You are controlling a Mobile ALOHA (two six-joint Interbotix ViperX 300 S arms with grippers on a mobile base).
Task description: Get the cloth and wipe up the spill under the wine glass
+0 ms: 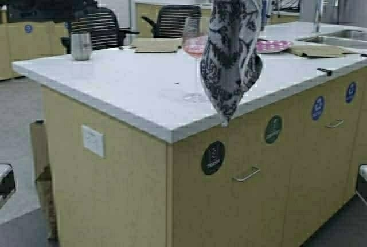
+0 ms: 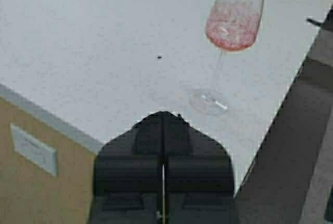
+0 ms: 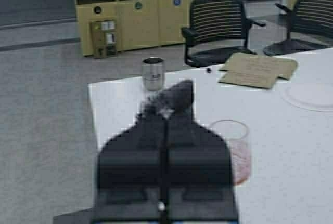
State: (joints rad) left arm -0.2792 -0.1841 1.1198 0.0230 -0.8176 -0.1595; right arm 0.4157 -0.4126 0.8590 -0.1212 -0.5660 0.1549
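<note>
White tabletop [image 1: 126,86] ran wide. Your right pincer [image 3: 165,110] pinched cloth [image 1: 230,46], hanging above front edge, just beside wine glass [image 1: 195,58]. Your left pincer [image 2: 163,125] was pressed together, hovering off near edge, glass beyond it.

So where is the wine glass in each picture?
High view: the wine glass stands near the counter's front edge, its right side hidden behind the hanging cloth.
Left wrist view: it stands on the counter beyond the shut left hand.
Right wrist view: only the bowl shows, beside the right hand gripping the cloth.
Shared landmark: the brown paper sheets, in the high and right wrist views.
</note>
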